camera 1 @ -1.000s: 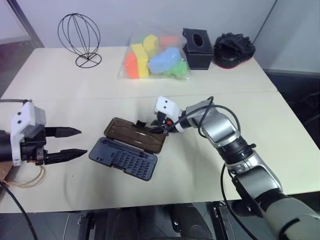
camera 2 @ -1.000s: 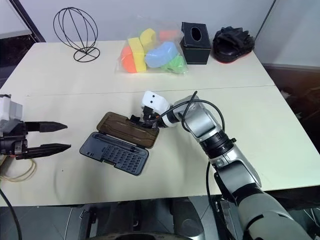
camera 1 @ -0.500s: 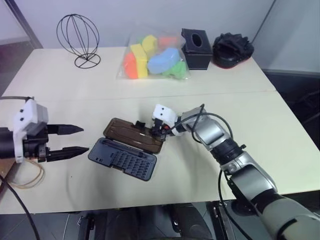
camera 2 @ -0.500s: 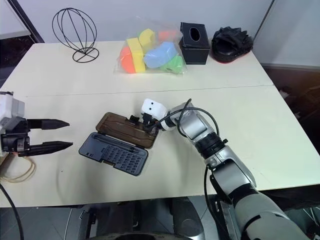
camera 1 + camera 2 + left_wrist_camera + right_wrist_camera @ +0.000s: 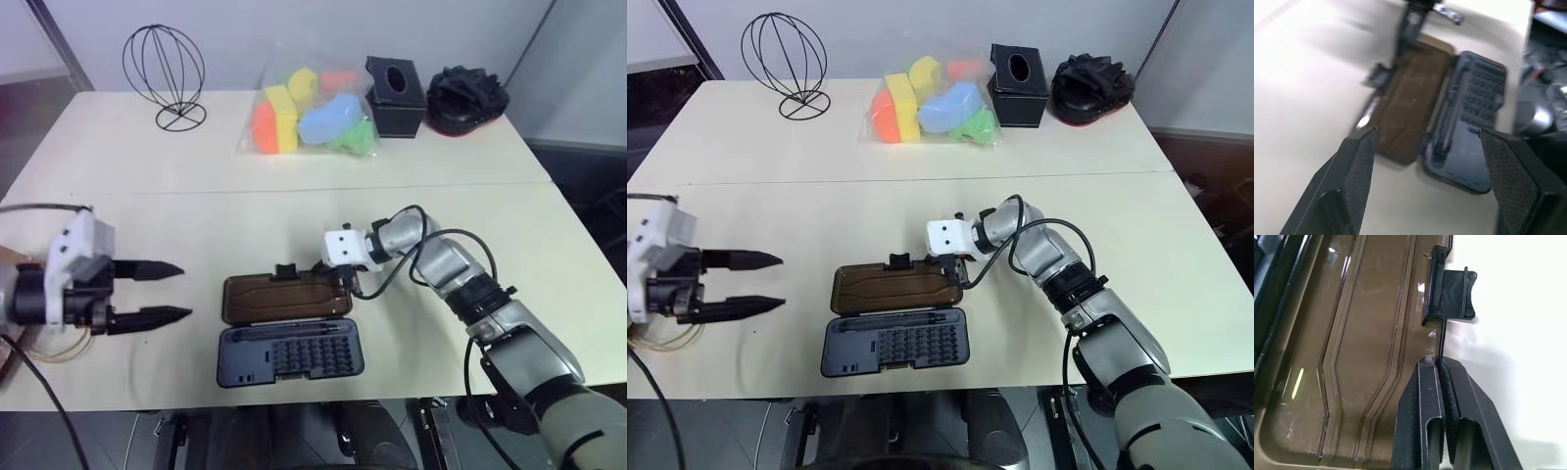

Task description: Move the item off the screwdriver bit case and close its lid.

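right tool (image 5: pixel 1442 366) pinching lid (image 5: pixel 284 296) edge, open case (image 5: pixel 289 353) long axis left-right, left tool (image 5: pixel 162 291) wide

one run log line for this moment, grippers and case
right gripper: shut on lid edge | left gripper: open, apart from screwdriver bit case | case: open flat on table

The right pincer (image 5: pixel 345 281) hides part of the lid's (image 5: pixel 284 297) far edge.

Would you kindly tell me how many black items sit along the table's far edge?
3: a wire globe stand far left, a cube tissue box right of the foam bag, and a padded black item at the far right.
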